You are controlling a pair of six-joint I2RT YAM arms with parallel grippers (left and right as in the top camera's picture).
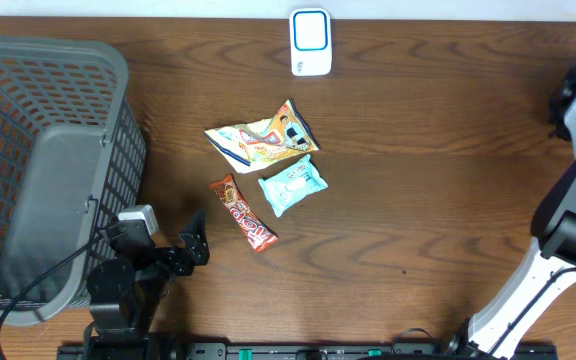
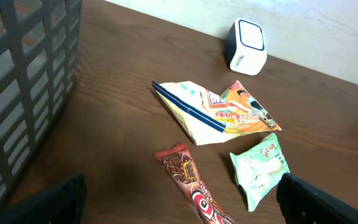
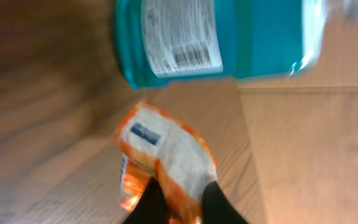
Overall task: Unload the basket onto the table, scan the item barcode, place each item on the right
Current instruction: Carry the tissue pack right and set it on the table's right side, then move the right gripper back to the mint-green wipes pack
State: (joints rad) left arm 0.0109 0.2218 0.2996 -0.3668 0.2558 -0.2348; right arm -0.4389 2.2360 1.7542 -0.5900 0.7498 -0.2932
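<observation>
Pinched between the two dark fingers [image 3: 149, 200] of the right gripper [image 3: 179, 208], an orange packet [image 3: 166, 162] hung just off the fingertips in a blurred wrist view; the jaws appeared closed on its lower end. Beyond the packet, farther out from that hand, lay a teal container [image 3: 247, 37] whose white label [image 3: 179, 37] carried a barcode, beside a tan surface [image 3: 316, 155].

Over the wooden table [image 1: 418, 200], the left gripper [image 1: 196, 240] stood wide open and held nothing, its fingers spread to either side of its own view. Straight ahead of it lay a red-brown candy bar [image 2: 191, 186], with a pale green packet [image 2: 261, 168] just right of the bar and a larger printed snack bag [image 2: 213, 112] farther out. A white scanner [image 2: 247, 46] stood upright beyond them, farthest from that hand. A grey basket [image 2: 23, 81] rose at the left gripper's left.
</observation>
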